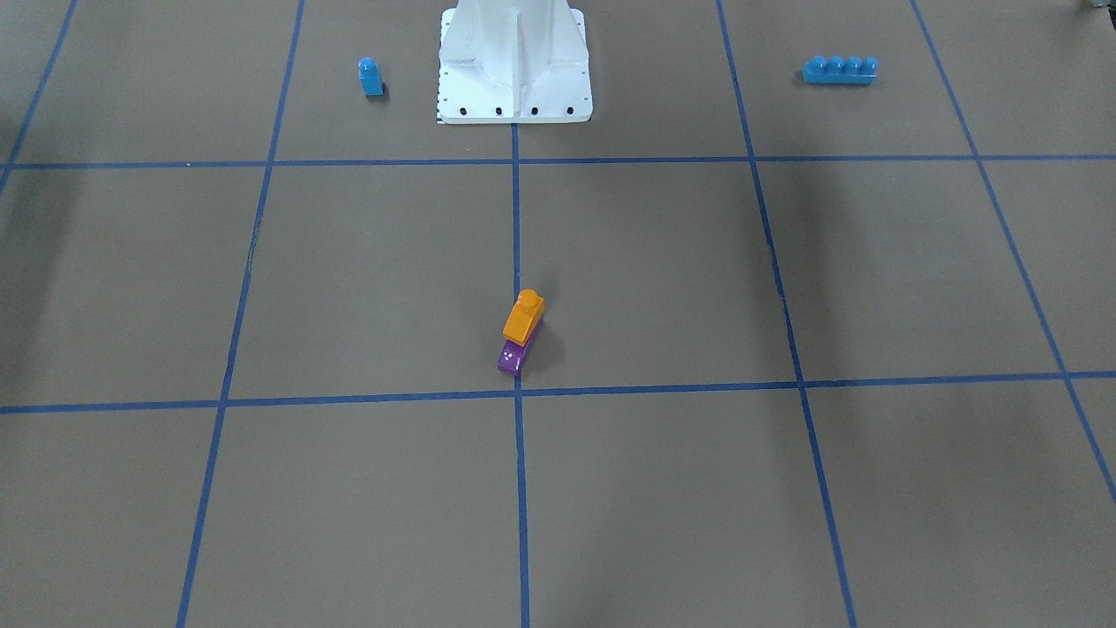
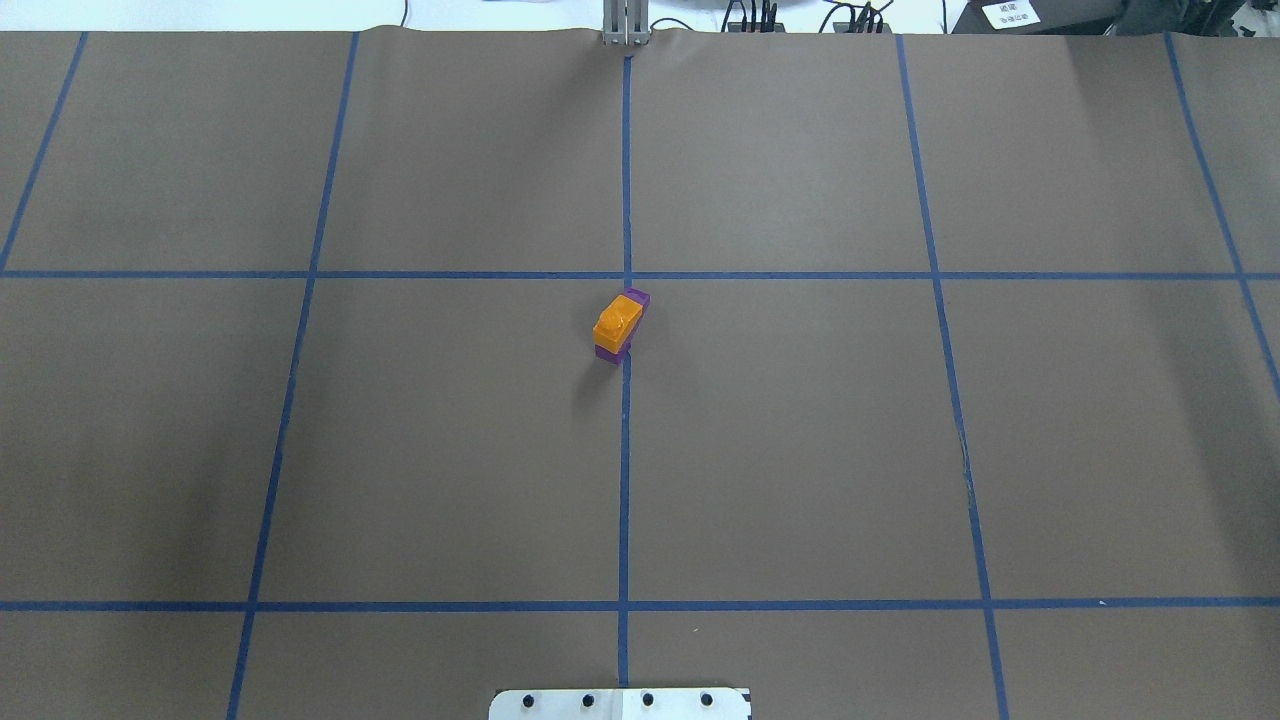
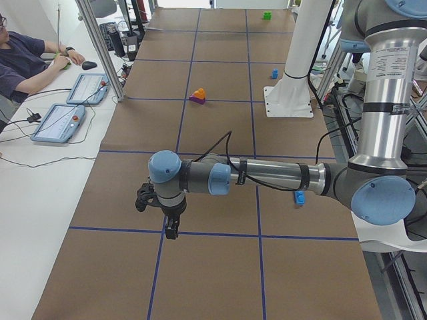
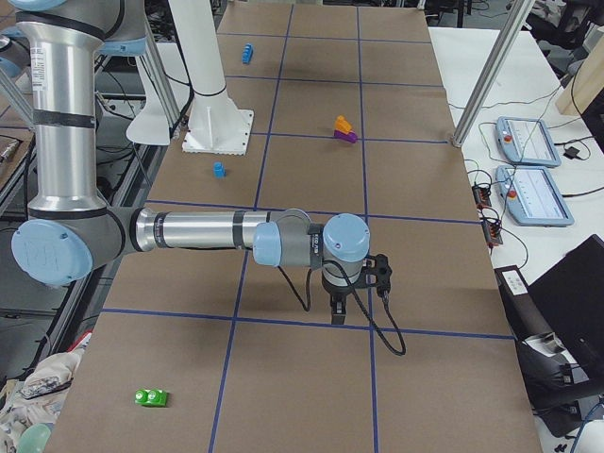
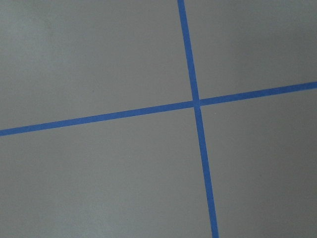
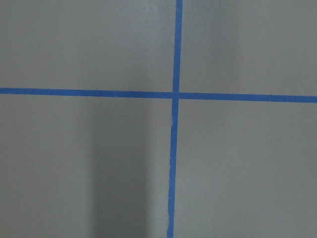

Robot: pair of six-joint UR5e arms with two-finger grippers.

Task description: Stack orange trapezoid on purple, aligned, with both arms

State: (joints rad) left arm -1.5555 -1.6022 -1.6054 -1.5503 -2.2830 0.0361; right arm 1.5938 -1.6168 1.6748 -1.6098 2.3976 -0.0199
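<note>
Resting on purple [image 1: 512, 357]: orange trapezoid [image 1: 523, 319]; blue block [image 1: 370, 77], blue brick [image 1: 840, 70] well apart; left gripper [image 3: 171, 231], right gripper [image 4: 336, 315] opening: cannot tell.

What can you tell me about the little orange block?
The orange trapezoid is a small, shiny, plastic-looking block with one sloped side and one round stud on top. It sits upright on the purple block, near the middle of the table, over a blue tape line. It is turned a bit against the tape grid, and purple peeks out at both ends in the overhead view. Only the purple block touches it.
</note>
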